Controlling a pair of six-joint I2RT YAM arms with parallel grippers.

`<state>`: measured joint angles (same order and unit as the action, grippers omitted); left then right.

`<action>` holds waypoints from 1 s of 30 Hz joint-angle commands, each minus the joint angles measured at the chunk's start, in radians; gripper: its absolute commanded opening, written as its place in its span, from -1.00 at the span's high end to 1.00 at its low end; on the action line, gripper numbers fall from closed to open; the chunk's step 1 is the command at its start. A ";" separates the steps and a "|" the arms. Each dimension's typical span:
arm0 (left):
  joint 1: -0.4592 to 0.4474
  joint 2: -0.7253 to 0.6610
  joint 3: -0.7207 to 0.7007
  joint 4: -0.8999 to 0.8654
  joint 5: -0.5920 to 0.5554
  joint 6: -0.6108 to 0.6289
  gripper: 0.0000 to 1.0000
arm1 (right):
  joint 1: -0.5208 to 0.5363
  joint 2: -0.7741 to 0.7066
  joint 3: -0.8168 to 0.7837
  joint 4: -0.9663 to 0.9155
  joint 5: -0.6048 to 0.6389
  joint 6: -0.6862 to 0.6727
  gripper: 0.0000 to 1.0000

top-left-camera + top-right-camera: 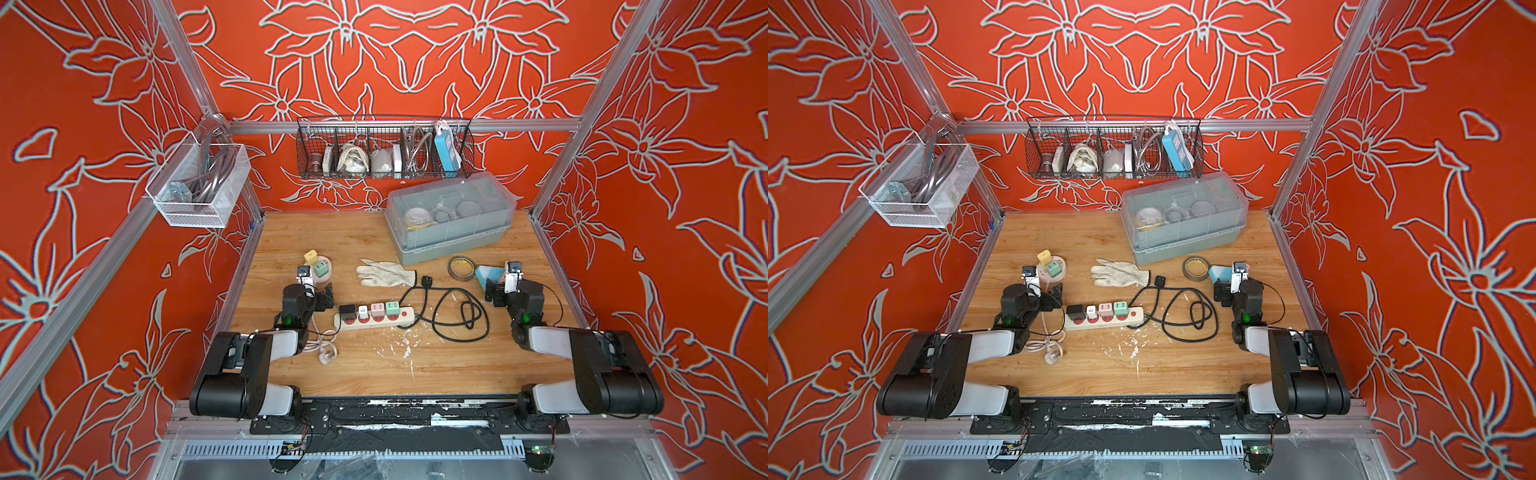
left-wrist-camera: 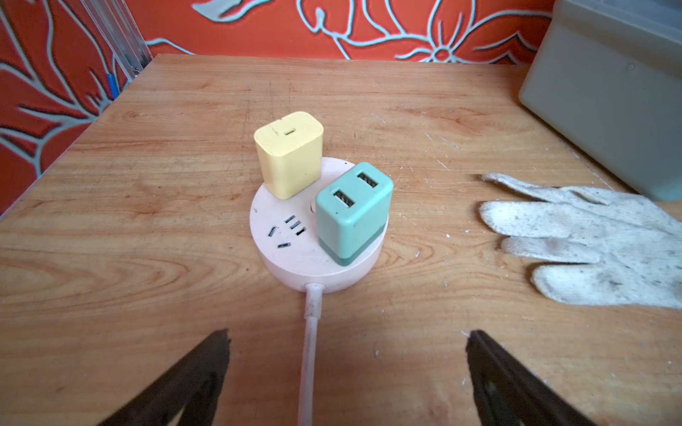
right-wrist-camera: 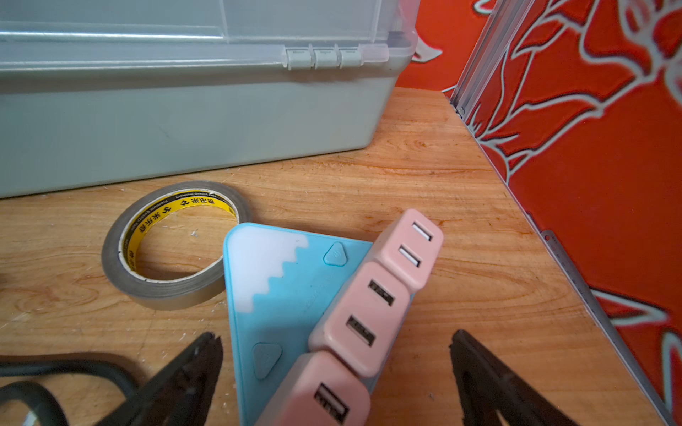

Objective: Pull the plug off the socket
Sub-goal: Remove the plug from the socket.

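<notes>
Left gripper (image 2: 347, 337) wide, empty, near round socket (image 2: 275, 254). Green plug (image 2: 350, 214) on it looks light, stiff, slick; pinch flat sides, socket may lift.

a white power strip (image 1: 376, 323) holding four plugs (image 1: 377, 308) lies on the wooden table (image 1: 457, 365), with a glove (image 1: 384, 273) beyond it.

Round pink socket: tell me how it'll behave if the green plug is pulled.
The round pink socket looks small and loose on the table, so it would probably lift with the green plug. Its thin cord lies slack, likely offering no hold.
</notes>
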<state>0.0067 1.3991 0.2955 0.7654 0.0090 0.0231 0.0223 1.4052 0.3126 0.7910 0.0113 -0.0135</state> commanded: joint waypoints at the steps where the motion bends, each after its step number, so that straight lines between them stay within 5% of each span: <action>1: -0.001 0.001 0.006 0.016 -0.005 0.005 -0.98 | 0.007 0.006 0.019 -0.012 0.032 -0.002 -0.98; 5: 0.001 -0.016 0.044 -0.056 -0.043 -0.015 -0.98 | 0.007 -0.011 0.034 -0.024 0.048 0.008 -0.98; 10: -0.003 -0.171 0.184 -0.402 0.028 0.000 -0.98 | 0.007 -0.247 0.198 -0.447 -0.007 0.020 -0.98; 15: -0.007 -0.366 0.275 -0.613 -0.012 -0.339 -0.98 | 0.006 -0.464 0.262 -0.574 0.059 0.151 -0.98; 23: -0.007 -0.634 0.457 -0.999 -0.030 -0.640 -0.98 | 0.005 -0.674 0.424 -1.013 0.137 0.433 -0.98; 30: -0.006 -0.876 0.398 -1.159 0.124 -0.725 -0.98 | 0.006 -0.664 0.472 -1.189 -0.241 0.433 -0.98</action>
<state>0.0044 0.5640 0.7097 -0.2375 0.0597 -0.6209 0.0223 0.7097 0.7628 -0.2497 -0.0414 0.3691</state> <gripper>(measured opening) 0.992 0.992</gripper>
